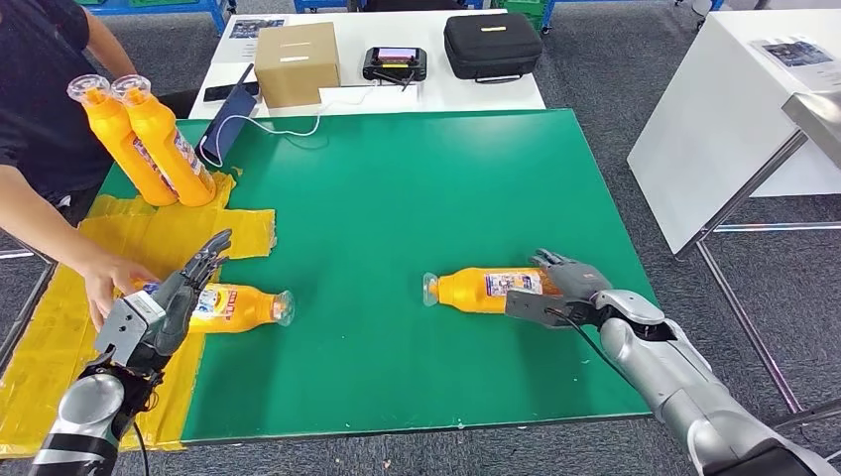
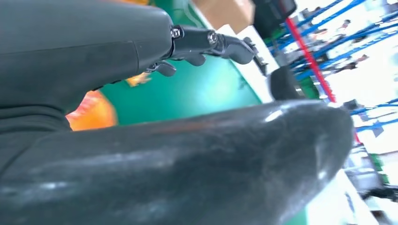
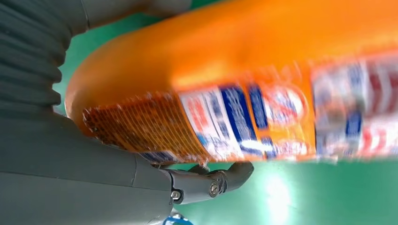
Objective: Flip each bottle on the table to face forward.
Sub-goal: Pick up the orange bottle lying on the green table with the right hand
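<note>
- Right arm (image 1: pixel 684 382): silver metal shell in rounded segments, thin black cable along its lower left side.
- Right hand (image 1: pixel 560 291): dark grey, flat grey plate at the palm; ribbed grey cover and a silver screw at a finger hinge in the wrist view.
- Left arm (image 1: pixel 84 416): silver, black band, black cabling.
- Left hand (image 1: pixel 183 288): dark fingers, pale grey block behind them.

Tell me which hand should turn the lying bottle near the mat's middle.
Right. The right hand already wraps that bottle at its base. The left hand is over the other lying bottle, beside a person's hand.
</note>
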{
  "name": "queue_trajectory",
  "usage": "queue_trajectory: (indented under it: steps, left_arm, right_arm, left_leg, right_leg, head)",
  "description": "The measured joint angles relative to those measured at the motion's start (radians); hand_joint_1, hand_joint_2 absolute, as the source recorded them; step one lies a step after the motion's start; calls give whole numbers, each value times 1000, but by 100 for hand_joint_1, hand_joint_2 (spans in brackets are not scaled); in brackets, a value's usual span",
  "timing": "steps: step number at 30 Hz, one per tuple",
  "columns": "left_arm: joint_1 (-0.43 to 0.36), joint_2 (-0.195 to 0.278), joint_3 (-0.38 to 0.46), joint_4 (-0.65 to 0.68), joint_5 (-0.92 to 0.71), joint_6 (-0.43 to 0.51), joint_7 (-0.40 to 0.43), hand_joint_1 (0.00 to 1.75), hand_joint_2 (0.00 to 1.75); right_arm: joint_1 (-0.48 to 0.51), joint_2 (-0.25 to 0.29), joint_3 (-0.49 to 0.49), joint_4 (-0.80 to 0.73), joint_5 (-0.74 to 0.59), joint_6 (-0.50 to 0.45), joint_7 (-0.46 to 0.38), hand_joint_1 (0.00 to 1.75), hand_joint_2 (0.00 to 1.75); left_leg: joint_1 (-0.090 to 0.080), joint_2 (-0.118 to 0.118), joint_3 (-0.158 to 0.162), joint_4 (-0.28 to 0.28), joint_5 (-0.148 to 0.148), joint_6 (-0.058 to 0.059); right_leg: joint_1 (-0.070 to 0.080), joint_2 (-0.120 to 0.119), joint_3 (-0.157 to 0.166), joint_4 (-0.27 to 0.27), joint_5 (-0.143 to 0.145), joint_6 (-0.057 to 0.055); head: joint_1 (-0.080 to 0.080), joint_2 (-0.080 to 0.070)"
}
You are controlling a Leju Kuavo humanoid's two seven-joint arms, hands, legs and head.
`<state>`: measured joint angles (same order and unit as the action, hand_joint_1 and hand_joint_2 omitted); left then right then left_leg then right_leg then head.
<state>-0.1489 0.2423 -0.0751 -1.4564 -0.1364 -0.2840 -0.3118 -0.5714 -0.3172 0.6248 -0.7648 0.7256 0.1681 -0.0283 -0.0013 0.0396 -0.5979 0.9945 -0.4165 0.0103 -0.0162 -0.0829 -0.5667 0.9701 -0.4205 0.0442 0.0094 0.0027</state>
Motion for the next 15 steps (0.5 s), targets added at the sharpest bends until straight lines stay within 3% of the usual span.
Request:
queue_trajectory:
  steps: [7, 13, 15]
  left_arm:
    - [-15, -5, -42, -26, 60, -19, 12, 0, 0]
    - [-8, -16, -51, -58, 133, -17, 34, 0, 0]
    - [4, -22, -52, -72, 159, -6, 48, 0, 0]
  right_arm:
    - [-31, 49, 17, 113, 9, -30, -16, 175, 175]
    - [-35, 80, 9, 126, -35, -41, 8, 175, 175]
    - [-23, 92, -1, 118, -65, -82, 12, 175, 175]
  left_leg:
    - [0, 6, 12, 0, -5, 0]
    - [1, 13, 15, 0, -5, 0]
    - [1, 14, 15, 0, -6, -1]
  right_leg:
    - [0, 6, 2, -1, -1, -1]
    - [1, 12, 11, -1, 0, -1]
    - [2, 13, 12, -1, 0, -1]
  head:
    - [0, 0]
    - [0, 0]
    - [0, 0]
